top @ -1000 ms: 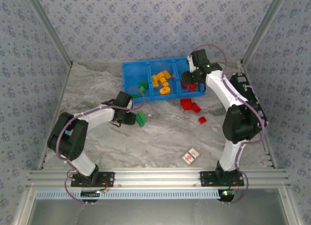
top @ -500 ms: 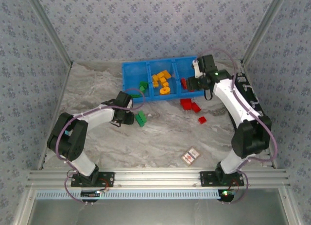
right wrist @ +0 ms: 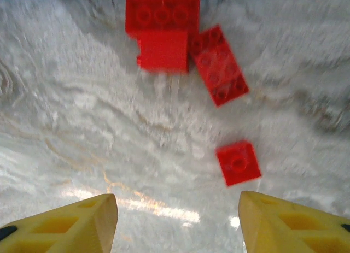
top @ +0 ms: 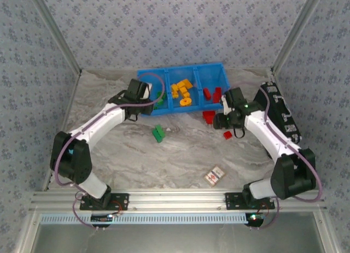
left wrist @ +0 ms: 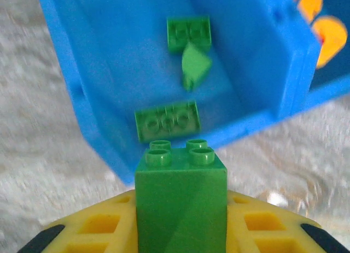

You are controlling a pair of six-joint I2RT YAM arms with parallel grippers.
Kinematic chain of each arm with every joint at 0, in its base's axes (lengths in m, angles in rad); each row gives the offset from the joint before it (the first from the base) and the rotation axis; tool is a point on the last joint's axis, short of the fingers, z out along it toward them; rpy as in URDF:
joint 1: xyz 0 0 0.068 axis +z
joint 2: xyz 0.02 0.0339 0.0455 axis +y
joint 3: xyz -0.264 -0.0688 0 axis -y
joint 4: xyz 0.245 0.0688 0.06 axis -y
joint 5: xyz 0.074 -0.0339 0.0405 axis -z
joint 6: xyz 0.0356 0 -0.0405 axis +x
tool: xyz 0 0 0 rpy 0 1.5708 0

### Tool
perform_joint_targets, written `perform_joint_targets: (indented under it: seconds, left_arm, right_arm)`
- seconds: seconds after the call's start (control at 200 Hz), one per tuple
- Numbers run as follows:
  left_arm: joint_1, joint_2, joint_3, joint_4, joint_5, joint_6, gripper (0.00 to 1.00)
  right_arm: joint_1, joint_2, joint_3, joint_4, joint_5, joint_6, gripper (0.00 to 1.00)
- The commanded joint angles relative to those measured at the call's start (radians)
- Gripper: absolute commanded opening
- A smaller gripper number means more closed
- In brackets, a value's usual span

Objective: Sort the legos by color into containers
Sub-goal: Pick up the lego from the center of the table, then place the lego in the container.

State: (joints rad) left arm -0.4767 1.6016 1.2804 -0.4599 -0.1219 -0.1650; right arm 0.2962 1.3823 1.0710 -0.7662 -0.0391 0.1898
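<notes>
The left gripper [left wrist: 180, 234] is pinching a green brick [left wrist: 181, 201] just in front of the blue bin [left wrist: 93, 72], at its left compartment, where three green pieces [left wrist: 166, 119] lie. The bin's middle compartment contains yellow bricks [top: 181, 92] and the right one contains red bricks [top: 212, 93]. The right gripper [right wrist: 178, 220] has its fingers spread and holds nothing. It is near the bin's right front corner, above four loose red bricks [right wrist: 219, 64]. Two loose green bricks lie in front of the bin.
</notes>
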Motion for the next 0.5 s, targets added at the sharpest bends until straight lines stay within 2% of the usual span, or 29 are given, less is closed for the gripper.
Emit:
perform_joint_targets:
  seconds: [0.0,0.18,0.33,0.495]
  left_arm:
    - [0.021,0.090,0.080,0.056,-0.041,0.042,0.32]
    - [0.047,0.240,0.169,0.135,-0.018,0.057,0.32]
    - [0.067,0.332,0.228,0.136,-0.017,0.057,0.32]
    - [0.072,0.385,0.268,0.124,-0.033,0.079,0.38]
  right_arm:
    - [0.011,-0.029,-0.081,0.028,-0.035,0.074,0.62]
    - [0.019,-0.046,-0.162,0.080,0.002,0.114,0.63]
    - [0.019,-0.038,-0.183,0.087,0.019,0.111,0.66]
    - [0.002,-0.022,-0.201,0.097,0.036,0.109,0.68]
